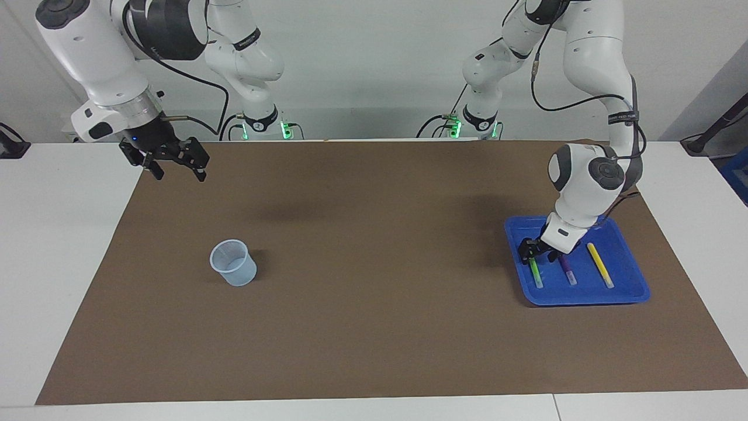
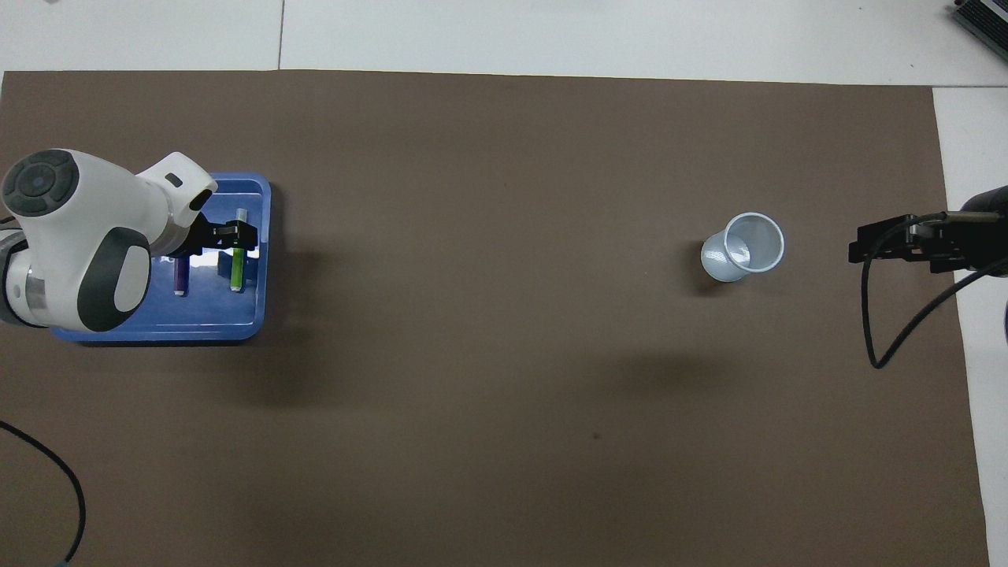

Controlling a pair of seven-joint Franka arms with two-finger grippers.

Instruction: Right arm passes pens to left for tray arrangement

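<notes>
The blue tray [image 1: 584, 297] [image 2: 264, 311] sits at the left arm's end of the table. Three pens lie side by side in it: green [image 1: 536, 273] [image 2: 235, 272], purple [image 1: 567, 270] [image 2: 181, 279] and yellow [image 1: 600, 265]. The left arm hides the yellow pen in the overhead view. My left gripper [image 1: 534, 252] [image 2: 228, 236] hangs open just above the green pen, holding nothing. My right gripper [image 1: 178, 169] [image 2: 866, 246] waits open and empty, raised over the mat's edge at the right arm's end.
A small translucent plastic cup [image 1: 234, 263] [image 2: 744, 246] stands upright on the brown mat [image 1: 374, 263] toward the right arm's end. A black cable hangs from the right wrist [image 2: 890, 331].
</notes>
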